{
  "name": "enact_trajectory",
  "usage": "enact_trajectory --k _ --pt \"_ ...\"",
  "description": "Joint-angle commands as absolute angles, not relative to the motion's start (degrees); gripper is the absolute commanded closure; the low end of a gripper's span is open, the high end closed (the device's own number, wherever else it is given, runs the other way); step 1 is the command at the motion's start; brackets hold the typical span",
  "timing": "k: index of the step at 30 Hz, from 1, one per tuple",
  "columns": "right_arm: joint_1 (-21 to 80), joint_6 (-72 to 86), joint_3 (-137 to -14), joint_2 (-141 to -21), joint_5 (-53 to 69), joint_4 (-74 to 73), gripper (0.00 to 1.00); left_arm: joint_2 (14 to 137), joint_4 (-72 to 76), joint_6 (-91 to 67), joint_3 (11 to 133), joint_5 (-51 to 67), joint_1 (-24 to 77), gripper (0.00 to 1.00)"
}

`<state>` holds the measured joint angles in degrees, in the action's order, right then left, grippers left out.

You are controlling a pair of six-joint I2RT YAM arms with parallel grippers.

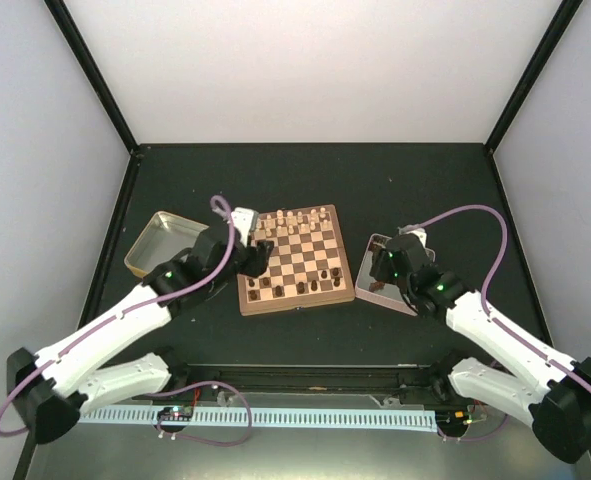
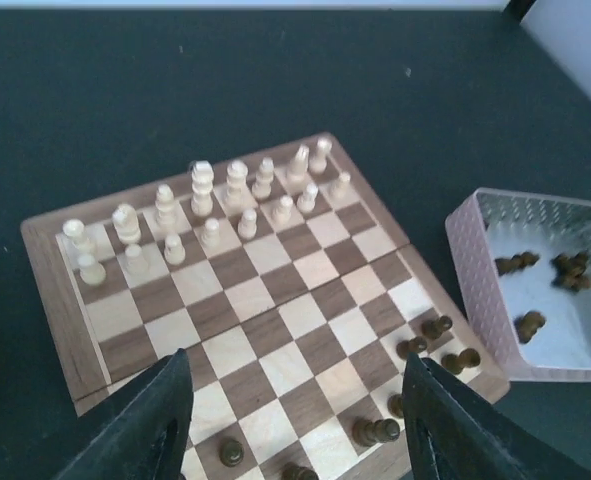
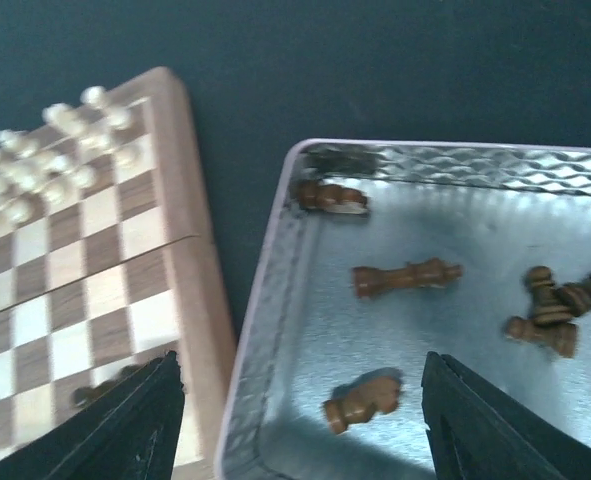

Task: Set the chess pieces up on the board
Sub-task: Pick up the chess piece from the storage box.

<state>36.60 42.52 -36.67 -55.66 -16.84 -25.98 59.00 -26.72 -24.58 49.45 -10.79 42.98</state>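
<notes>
Wooden board (image 2: 275, 310), smooth satin; embossed shiny metal tray (image 3: 275, 330); matt tabletop (image 1: 395, 180).

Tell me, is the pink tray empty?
Not empty. Several dark pieces lie on their sides inside the tray, as the right wrist view shows.

Robotics lab test cell: plain white panel walls (image 1: 305, 70) on a black frame (image 1: 95, 75) box in a dark matte table (image 1: 305, 175), w/ two white robot arms, left arm (image 1: 105, 335) & right arm (image 1: 505, 335), bolted side by side at its near edge. Purple cables (image 1: 497, 250) loop off each arm, green status lights (image 1: 165, 272) glow on them, & a white slotted cable duct (image 1: 275, 415) runs along the front. A small board (image 1: 295, 260) sits mid-table as a staged prop, filmed from overhead & wrist cams.
</notes>
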Motion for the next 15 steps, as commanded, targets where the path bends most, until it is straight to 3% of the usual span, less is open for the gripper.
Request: enact_trajectory --k 1,8,15 --pt "31.22 41.62 -34.99 -58.91 -14.6 -26.33 0.35 50.47 -18.9 -24.29 43.78 -13.54 42.67 0.39" --pt "24.49 41.28 -37.23 -70.61 -11.15 -22.16 0.48 45.36 -16.91 -23.83 41.13 -12.5 42.63 0.35" --pt "23.86 50.08 -40.87 -82.32 -10.3 -19.23 0.54 46.4 -16.94 -23.86 41.35 -11.28 42.54 0.35"
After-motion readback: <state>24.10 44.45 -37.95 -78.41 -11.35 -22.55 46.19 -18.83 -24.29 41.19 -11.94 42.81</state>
